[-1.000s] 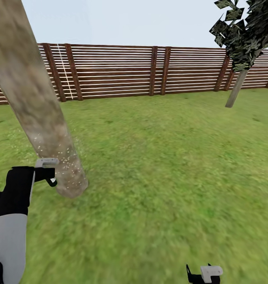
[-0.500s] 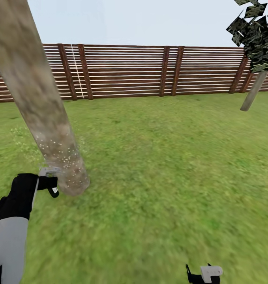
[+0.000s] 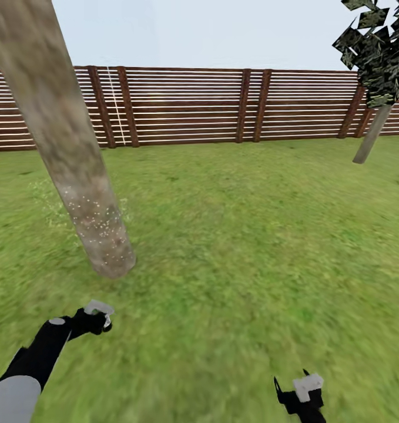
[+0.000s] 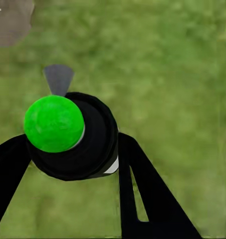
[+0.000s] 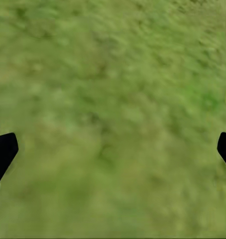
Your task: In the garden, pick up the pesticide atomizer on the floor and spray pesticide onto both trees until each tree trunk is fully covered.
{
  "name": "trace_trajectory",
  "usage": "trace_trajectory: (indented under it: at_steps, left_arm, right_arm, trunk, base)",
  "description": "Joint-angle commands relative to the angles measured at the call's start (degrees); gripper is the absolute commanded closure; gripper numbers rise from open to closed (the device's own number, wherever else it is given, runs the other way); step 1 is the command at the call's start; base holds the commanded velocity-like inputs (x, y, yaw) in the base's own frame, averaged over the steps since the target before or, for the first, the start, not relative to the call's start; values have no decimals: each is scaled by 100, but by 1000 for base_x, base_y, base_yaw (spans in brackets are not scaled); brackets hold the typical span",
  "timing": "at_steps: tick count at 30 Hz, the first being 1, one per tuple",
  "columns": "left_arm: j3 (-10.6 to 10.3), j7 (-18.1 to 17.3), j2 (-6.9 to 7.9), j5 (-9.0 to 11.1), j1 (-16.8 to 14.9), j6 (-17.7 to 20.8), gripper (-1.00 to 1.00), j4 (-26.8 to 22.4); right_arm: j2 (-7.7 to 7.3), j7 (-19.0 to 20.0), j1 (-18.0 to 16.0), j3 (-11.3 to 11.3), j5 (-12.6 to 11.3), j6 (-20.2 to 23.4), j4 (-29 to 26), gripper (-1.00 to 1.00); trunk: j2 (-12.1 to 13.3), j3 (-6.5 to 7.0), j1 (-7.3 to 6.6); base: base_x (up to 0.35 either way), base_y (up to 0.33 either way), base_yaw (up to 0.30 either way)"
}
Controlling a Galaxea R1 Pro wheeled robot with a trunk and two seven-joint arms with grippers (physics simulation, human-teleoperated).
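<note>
The pesticide atomizer [image 4: 70, 134] was clamped in the left pincer [image 3: 96, 317], well short of the speckled near tree trunk [image 3: 76, 170], so mist risked being wasted on the floor [image 3: 234, 247], while the right pincer [image 3: 299, 396] was held apart.

Flat, even daylight lit the scene with no clear shadows or glare. The grass [image 3: 240, 247] was smeared and blurry, especially in both wrist views.
</note>
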Motion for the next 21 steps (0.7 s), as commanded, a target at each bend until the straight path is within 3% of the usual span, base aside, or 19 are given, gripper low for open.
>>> trace_trajectory:
  at_steps: [1, 2, 3, 4, 5, 6, 8, 9, 10, 11, 14, 16, 18, 19, 21]
  left_arm:
    - [-48, -319, 2, -231, 2, -192, 100, 70]
    - [-159, -877, 2, -568, 0, -335, 100, 111]
    - [-239, -1339, 3, -828, -10, -514, 100, 127]
    - [-271, -1670, 3, -961, -26, -738, 100, 138]
    - [-292, -1939, 3, -1010, -32, -856, 100, 139]
    - [-345, -2473, 3, -1050, -36, -938, 100, 136]
    - [-412, -3160, -1, -1078, -42, -989, 100, 109]
    - [-484, -3289, -4, -1121, -50, -990, 100, 102]
    - [-650, -3377, -24, -1357, -42, -978, 100, 97]
    - [-695, -3398, -41, -1522, -43, -970, 100, 96]
    - [-758, -3442, -56, -1806, -78, -952, 100, 119]
    - [-973, -3453, -90, -2019, -74, -933, 100, 128]
    - [-1111, -3455, -107, -2123, -73, -921, 100, 130]
    - [-1128, -3455, -109, -2137, -73, -919, 100, 130]
    - [-1147, -3455, -129, -2148, -73, -915, 100, 133]
  right_arm:
    - [24, 70, -3, 198, 113, 12, -151, -100]
    - [55, 421, -119, 376, 184, 143, -264, -100]
    - [74, 1041, -403, 458, 213, 452, -355, -100]
    - [83, 1804, -728, 491, 222, 789, -409, -100]
    - [86, 2312, -927, 502, 223, 946, -429, -100]
    - [111, 2733, -1100, 509, 224, 1047, -441, -100]
    - [235, 3068, -1226, 642, 240, 1098, -454, -100]
    - [316, 3297, -1249, 903, 244, 1107, -566, -100]
    - [397, 3685, -1266, 1380, 228, 1123, -900, -100]
    - [418, 3804, -1270, 1511, 222, 1128, -996, -100]
    - [438, 3982, -1273, 1641, 216, 1133, -1066, -100]
    - [505, 4461, -1274, 1661, 223, 1134, -1099, -100]
    - [539, 4672, -1274, 1665, 224, 1130, -1109, -100]
    - [542, 4697, -1274, 1665, 224, 1131, -1109, 100]
    - [580, 4744, -1274, 1670, 227, 1129, -1103, 100]
  trunk:
    - [0, 0, 0]
    - [0, 0, 0]
    - [0, 0, 0]
    - [0, 0, 0]
    - [0, 0, 0]
    - [0, 0, 0]
    - [0, 0, 0]
    - [0, 0, 0]
    - [0, 0, 0]
    - [0, 0, 0]
    - [0, 0, 0]
    - [0, 0, 0]
    - [0, 0, 0]
    - [0, 0, 0]
    - [0, 0, 0]
  base:
    - [-282, 0, 0]
    - [-139, 0, 0]
    - [-57, 0, 0]
    - [-23, 0, 0]
    - [-12, 0, 0]
    - [-5, 0, 0]
    - [-2, 0, 0]
    - [0, 0, 0]
    - [0, 0, 0]
    - [0, 0, 0]
    - [0, 0, 0]
    - [0, 0, 0]
    - [0, 0, 0]
    - [0, 0, 0]
    - [0, 0, 0]
